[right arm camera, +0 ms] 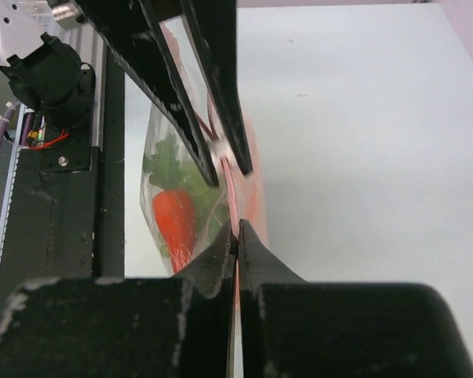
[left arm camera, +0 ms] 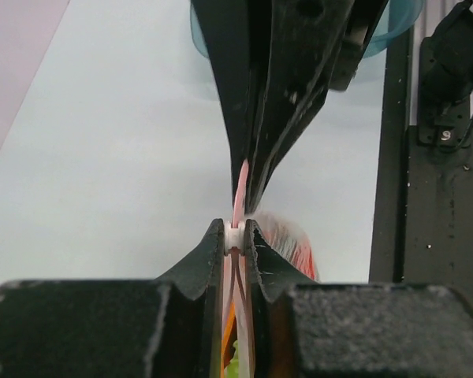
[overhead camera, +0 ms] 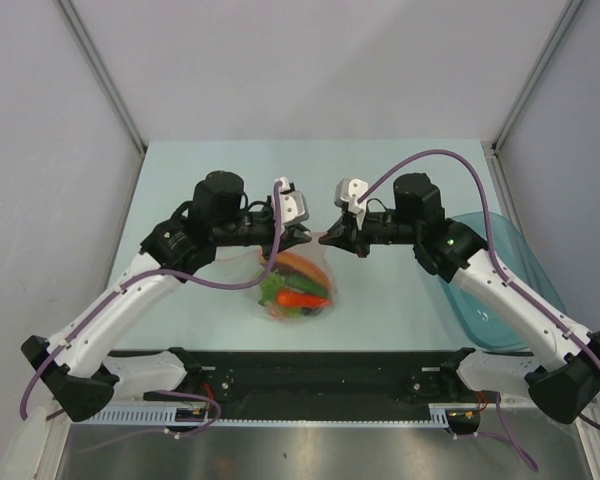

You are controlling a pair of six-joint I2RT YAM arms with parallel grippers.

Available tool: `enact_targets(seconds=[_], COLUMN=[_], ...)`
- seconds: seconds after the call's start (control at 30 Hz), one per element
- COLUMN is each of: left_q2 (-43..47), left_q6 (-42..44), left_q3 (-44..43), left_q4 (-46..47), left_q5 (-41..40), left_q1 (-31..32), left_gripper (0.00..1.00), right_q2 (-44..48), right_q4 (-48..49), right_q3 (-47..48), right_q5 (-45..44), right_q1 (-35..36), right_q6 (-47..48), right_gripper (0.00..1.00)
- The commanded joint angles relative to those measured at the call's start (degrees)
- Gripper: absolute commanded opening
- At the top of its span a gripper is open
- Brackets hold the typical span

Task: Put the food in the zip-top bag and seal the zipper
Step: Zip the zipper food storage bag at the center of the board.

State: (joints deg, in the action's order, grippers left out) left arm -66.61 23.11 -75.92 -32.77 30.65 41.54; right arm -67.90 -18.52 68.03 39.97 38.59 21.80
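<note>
**Mid-table: both grippers pinched on the bag's mouth, food inside**

Left of centre in the top view, the left gripper (overhead camera: 302, 236) reaches in toward the middle. Its jaws are closed down on the zipper (left arm camera: 240, 185), the thin pink-red strip. In its own wrist view the strip runs straight up out of the two black fingertips (left arm camera: 233, 239), with basically no gap there.

Right below where the arms meet hangs the zip-top bag (overhead camera: 264, 268), crinkly and clear. The food (overhead camera: 298, 290) is bunched inside it, and you can see green, orange and red through the plastic. Can't tell if the bag's bottom is resting on the table (overhead camera: 400, 300) or hanging just off it.

Just right of that, nearly tip to tip with the left one, the right gripper (overhead camera: 330, 238) is also squeezed tight on the same strip. Its wrist cam shows the zipper going into the closed tips. An orange-red piece (right arm camera: 173, 220) with green leafy stuff behind it shows through the bag's side.

Over at the right edge of the frame sits the teal bowl (overhead camera: 495, 290), well apart from the bag, partly under the right arm.
</note>
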Motion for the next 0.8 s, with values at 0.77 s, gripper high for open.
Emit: enact_targets(seconds=[0.77], left_q2=[12.4], left_q6=[6.3], left_q3=[6.4], left_q4=[-11.6], left_q5=[-3.1], left_q1=[-18.4], left_gripper=[0.10], right_q2=[6.6], right_q4=[-2.7], right_q3=[-2.3], right_q5=[2.0], right_q1=[-15.6], right_q6=[-1.1], right_gripper=[0.00])
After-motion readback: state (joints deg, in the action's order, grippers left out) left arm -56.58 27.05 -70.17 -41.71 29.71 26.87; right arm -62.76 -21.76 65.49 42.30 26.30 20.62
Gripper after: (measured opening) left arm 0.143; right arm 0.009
